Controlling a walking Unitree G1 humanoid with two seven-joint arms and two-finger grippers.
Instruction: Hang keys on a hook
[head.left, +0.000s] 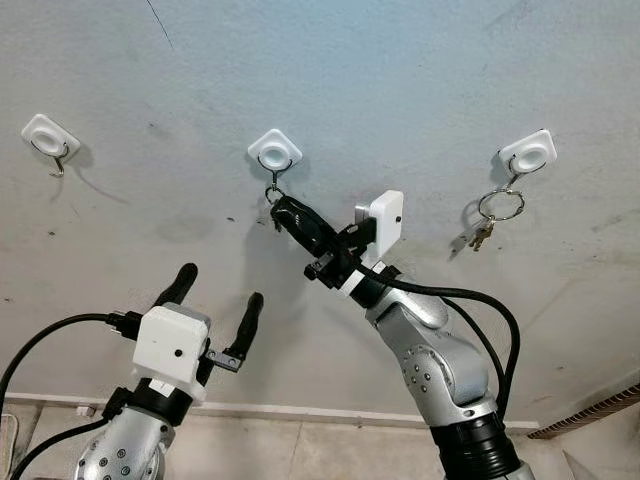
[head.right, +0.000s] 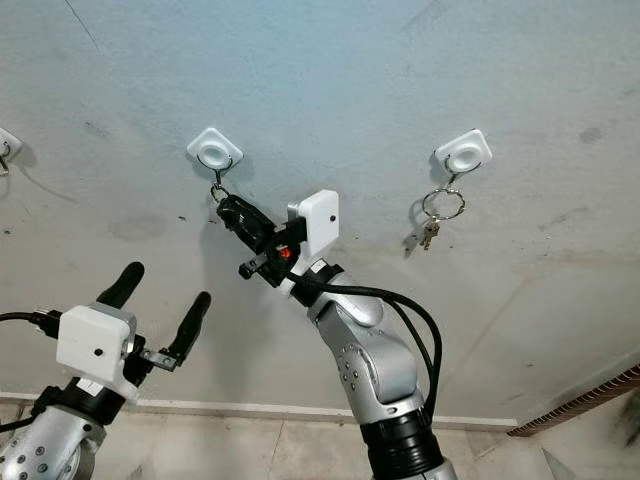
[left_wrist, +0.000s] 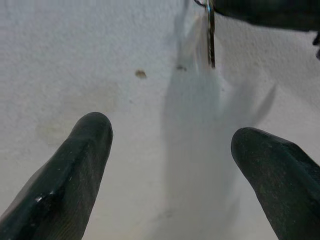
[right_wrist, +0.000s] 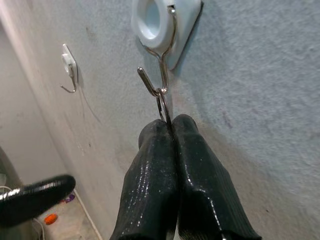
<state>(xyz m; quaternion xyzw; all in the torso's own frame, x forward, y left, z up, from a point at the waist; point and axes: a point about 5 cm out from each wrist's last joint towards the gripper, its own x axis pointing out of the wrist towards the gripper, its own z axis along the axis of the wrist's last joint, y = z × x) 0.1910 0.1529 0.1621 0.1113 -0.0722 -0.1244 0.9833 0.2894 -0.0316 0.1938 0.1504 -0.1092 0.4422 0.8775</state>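
My right gripper (head.left: 288, 213) is up at the middle hook (head.left: 274, 152) on the wall (head.left: 400, 80), fingers (right_wrist: 165, 165) pressed together, pinching the key ring (right_wrist: 162, 102), which sits right on the hook's wire. A key (left_wrist: 211, 35) dangles beneath. My left gripper (head.left: 218, 298) waits lower down, fingers spread, holding nothing. Another bunch of keys (head.left: 482, 234) hangs from the right hook (head.left: 527, 153); the left hook (head.left: 48, 140) is bare.
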